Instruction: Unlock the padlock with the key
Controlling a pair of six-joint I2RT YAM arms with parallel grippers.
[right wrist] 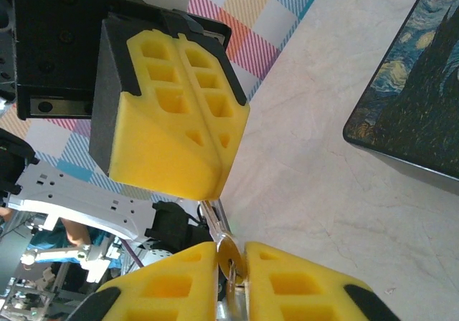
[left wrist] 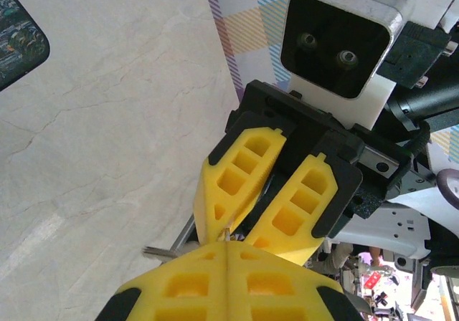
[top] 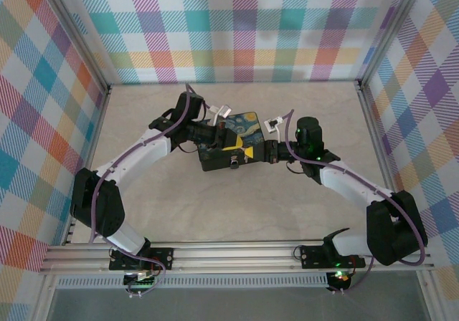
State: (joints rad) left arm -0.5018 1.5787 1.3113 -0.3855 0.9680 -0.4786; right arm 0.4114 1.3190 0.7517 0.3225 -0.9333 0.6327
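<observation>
Over the dark night-sky box (top: 240, 125) my two grippers meet tip to tip. The key (right wrist: 229, 258) is a small brass-and-silver one. Its round head sits between the part-open fingers of my right gripper (right wrist: 231, 255), and its blade runs up into the shut yellow fingers (right wrist: 179, 120) of my left gripper (top: 235, 145). In the left wrist view my left gripper (left wrist: 228, 243) is shut with a thin metal sliver at its tips, facing the right gripper's fingers (left wrist: 240, 174). A tiny grey bit (top: 234, 162) on the box's near side looks like the padlock, too small to make out.
The box (right wrist: 416, 99) lies mid-table on the pale marbled table top (top: 237, 213). Plaid walls enclose the back and both sides. A thin toothed metal piece (left wrist: 159, 251) sticks out left beside the fingertips.
</observation>
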